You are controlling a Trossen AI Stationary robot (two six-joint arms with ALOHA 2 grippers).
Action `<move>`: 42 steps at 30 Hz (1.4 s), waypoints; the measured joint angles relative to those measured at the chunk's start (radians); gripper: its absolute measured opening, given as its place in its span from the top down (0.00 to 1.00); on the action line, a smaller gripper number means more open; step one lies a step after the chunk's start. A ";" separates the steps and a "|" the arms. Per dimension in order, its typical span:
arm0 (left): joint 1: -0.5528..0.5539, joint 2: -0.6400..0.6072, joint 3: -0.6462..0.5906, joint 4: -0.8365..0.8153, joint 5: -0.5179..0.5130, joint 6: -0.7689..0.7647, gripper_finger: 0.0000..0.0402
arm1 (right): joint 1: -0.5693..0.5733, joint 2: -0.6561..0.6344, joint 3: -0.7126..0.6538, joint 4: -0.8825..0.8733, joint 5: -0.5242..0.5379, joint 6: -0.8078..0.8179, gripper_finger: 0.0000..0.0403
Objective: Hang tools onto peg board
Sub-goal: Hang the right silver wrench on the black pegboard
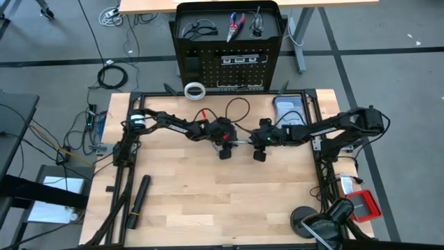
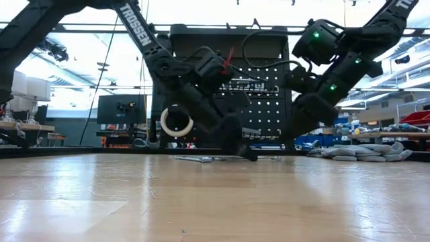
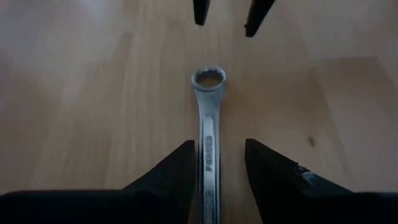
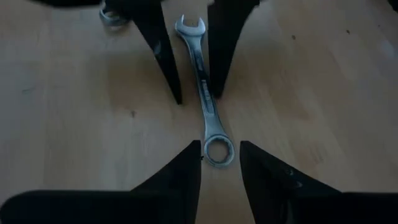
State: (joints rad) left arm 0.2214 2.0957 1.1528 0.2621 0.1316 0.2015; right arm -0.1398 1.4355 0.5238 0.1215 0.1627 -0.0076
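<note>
A small silver wrench (image 4: 205, 93) lies flat on the wooden table, midway between my two grippers. My left gripper (image 3: 219, 162) is open; its fingers stand on either side of the wrench's shaft (image 3: 206, 155), tips down at the table. My right gripper (image 4: 221, 158) is open just short of the ring end (image 4: 219, 149), apart from it. The black peg board (image 1: 229, 66) stands upright at the table's far edge. Pliers (image 1: 234, 26) and black-framed glasses (image 1: 196, 29) lie on its top shelf. A white tape ring (image 1: 195, 90) hangs at its lower left.
A long black cylinder (image 1: 137, 201) lies near the table's left front. A grey cloth-like bundle (image 1: 291, 111) sits at the far right. A red box (image 1: 364, 205) and a round dark base (image 1: 309, 222) are at the right front. Bare wood lies toward the near edge.
</note>
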 joint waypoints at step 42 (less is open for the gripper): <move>0.090 -0.249 0.092 -0.196 0.100 0.077 1.00 | 0.013 0.046 -0.022 0.313 -0.045 0.048 0.70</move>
State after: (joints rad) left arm 0.3111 1.8467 1.2450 0.0665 0.2314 0.2787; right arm -0.1272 1.4812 0.5018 0.4341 0.1174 0.0399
